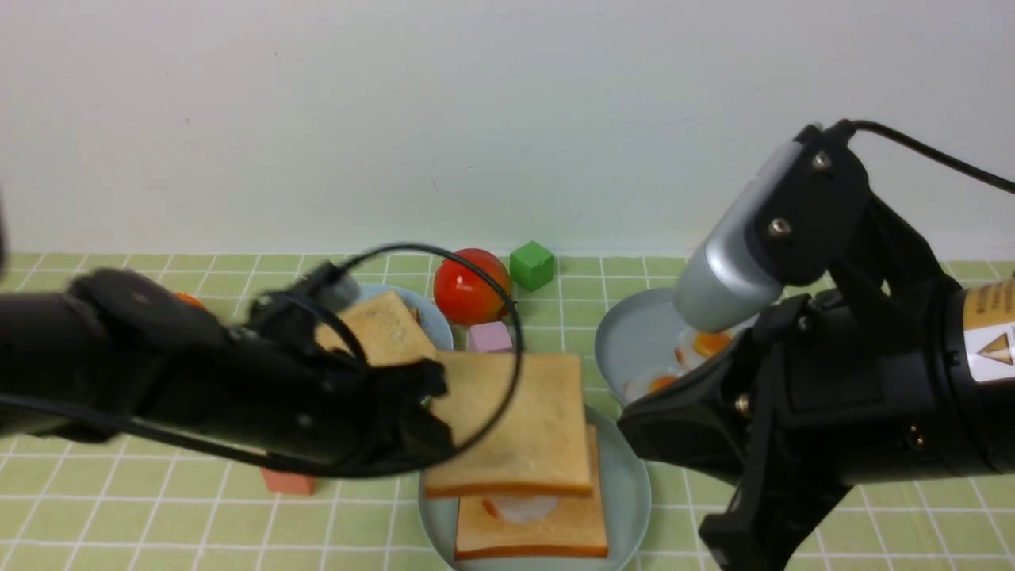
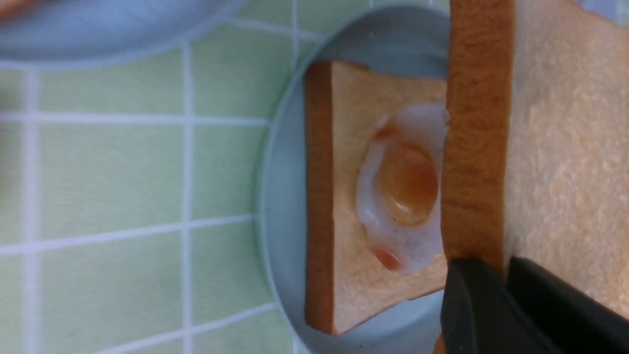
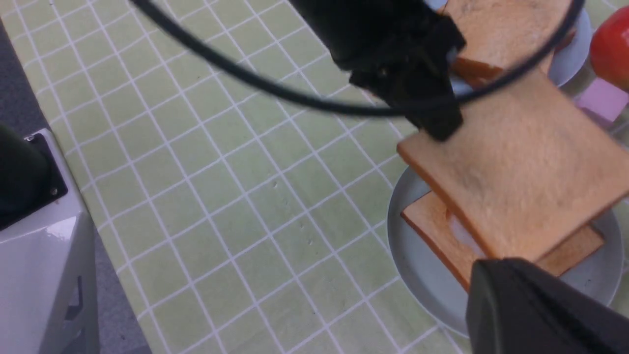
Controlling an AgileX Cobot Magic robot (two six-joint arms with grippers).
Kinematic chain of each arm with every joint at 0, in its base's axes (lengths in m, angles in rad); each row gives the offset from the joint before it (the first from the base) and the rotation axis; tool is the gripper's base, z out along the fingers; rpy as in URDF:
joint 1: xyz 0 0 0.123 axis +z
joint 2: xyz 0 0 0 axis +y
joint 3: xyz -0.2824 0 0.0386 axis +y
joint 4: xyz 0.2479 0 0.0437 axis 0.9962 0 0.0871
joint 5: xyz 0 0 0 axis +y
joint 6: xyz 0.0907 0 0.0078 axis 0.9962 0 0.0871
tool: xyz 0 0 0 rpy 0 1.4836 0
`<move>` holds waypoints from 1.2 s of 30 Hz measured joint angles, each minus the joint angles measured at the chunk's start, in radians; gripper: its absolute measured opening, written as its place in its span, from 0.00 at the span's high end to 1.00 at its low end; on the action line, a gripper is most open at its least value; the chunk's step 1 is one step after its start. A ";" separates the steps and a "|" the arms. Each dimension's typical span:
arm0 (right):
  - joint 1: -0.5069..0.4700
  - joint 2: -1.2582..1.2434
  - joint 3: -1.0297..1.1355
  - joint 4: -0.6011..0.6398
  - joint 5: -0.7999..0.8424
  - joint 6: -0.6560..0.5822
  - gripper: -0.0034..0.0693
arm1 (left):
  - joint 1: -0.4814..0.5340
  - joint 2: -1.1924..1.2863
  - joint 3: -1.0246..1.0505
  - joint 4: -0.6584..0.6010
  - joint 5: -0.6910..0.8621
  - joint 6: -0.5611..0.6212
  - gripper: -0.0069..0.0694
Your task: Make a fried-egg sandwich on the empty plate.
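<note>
Although the yellow warning label (image 1: 991, 337) on the right arm is too blurred to read, its triangle shows. Right end effector (image 3: 496, 290): shut, empty, near the plate (image 1: 630, 484). The plate carries the bottom slice (image 1: 547, 533) and the fried egg (image 2: 403, 187). Left end effector (image 1: 424, 392): clamped on the edge of the top slice (image 1: 515, 428), which it holds over them.

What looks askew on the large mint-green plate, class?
The upper golden-tan square toast slice, clamped by the left gripper, hangs shifted leftward off the lower toast slice, leaving the glossy white fried egg partly uncovered.
</note>
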State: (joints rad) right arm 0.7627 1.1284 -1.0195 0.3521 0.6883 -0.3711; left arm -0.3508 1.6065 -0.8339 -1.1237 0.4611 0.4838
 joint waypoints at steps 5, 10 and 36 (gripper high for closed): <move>0.001 0.000 0.000 0.000 0.000 0.000 0.94 | -0.058 0.100 0.001 -0.074 -0.108 0.048 0.86; 0.001 0.000 0.000 0.000 0.001 0.000 0.94 | -0.059 0.164 0.001 -0.100 -0.132 0.052 0.86; 0.001 -0.219 0.033 -0.364 0.063 0.470 0.88 | -0.059 -0.292 0.001 0.163 0.084 -0.005 0.33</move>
State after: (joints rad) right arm 0.7639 0.9097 -0.9864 -0.0122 0.7516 0.0989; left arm -0.4103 1.3149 -0.8327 -0.9610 0.5447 0.4790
